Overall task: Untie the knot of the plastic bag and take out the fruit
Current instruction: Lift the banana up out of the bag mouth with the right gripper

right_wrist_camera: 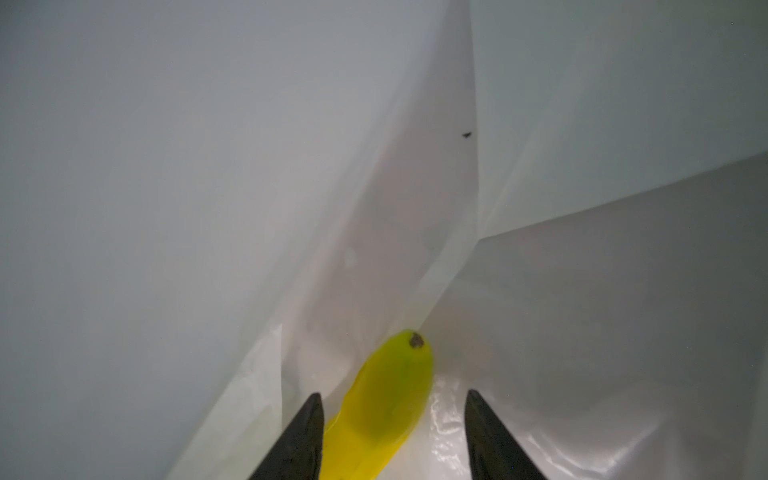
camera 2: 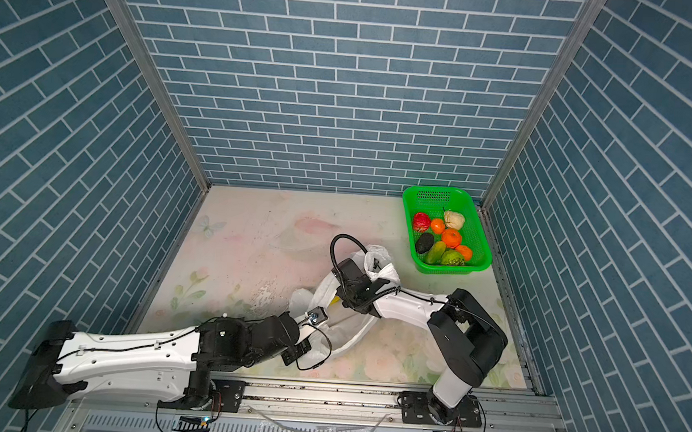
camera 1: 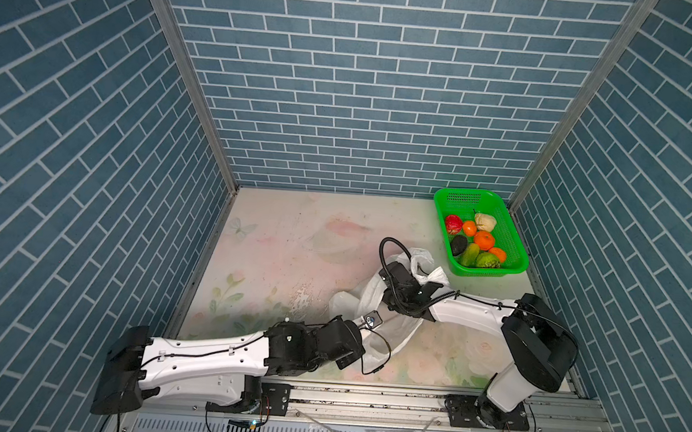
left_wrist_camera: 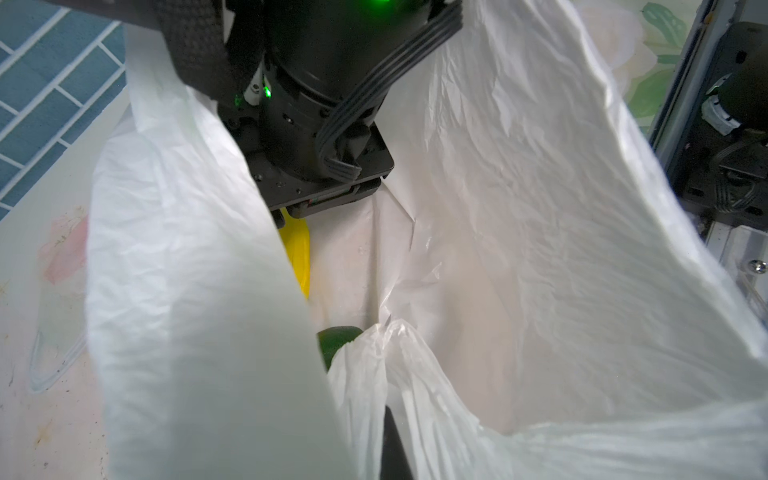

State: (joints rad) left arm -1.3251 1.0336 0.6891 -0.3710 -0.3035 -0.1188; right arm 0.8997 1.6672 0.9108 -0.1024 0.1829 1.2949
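The white plastic bag (camera 1: 371,306) (camera 2: 353,330) lies open at mid-table; the knot is out of view. My left gripper (left_wrist_camera: 390,415) is shut on a bunched fold of the bag's rim and holds the mouth up. My right gripper (right_wrist_camera: 395,419) reaches deep inside the bag, hidden in both top views. It is open, and a yellow banana (right_wrist_camera: 386,399) (left_wrist_camera: 300,257) lies between its fingers, against one and apart from the other. A dark green fruit (left_wrist_camera: 336,340) also sits inside the bag. Several fruit (camera 1: 483,240) (camera 2: 451,237) lie in the green basket (camera 1: 467,191).
The green basket (camera 2: 438,189) stands at the back right corner, close to the wall. A loose handle loop of the bag (camera 1: 422,264) rises beside the right wrist. The metal rail (camera 1: 365,397) runs along the table's front edge.
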